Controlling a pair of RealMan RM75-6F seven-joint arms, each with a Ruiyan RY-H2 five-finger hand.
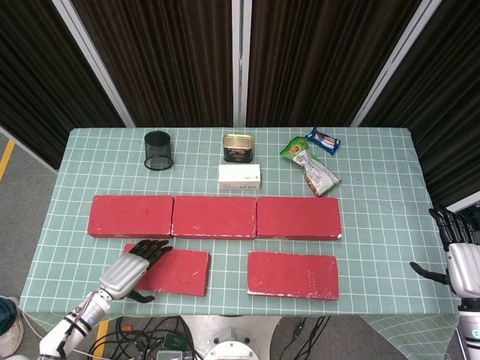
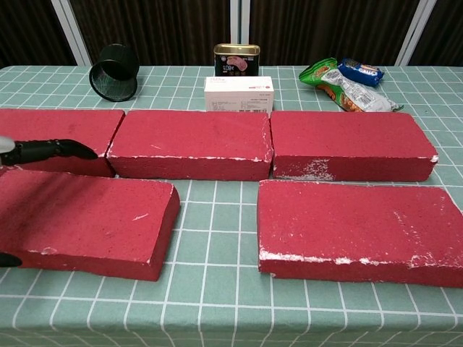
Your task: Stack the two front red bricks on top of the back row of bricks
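The left robot hand hovers with fingers spread over the left end of the front left brick, holding nothing. The front right brick lies flat on the surface, just before the back row (three bricks end to end). The right robot hand waits open at the surface's right edge.

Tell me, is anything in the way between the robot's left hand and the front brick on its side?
Nothing visible is. The left hand is open and already over the left end of the front left brick, with no object between them.
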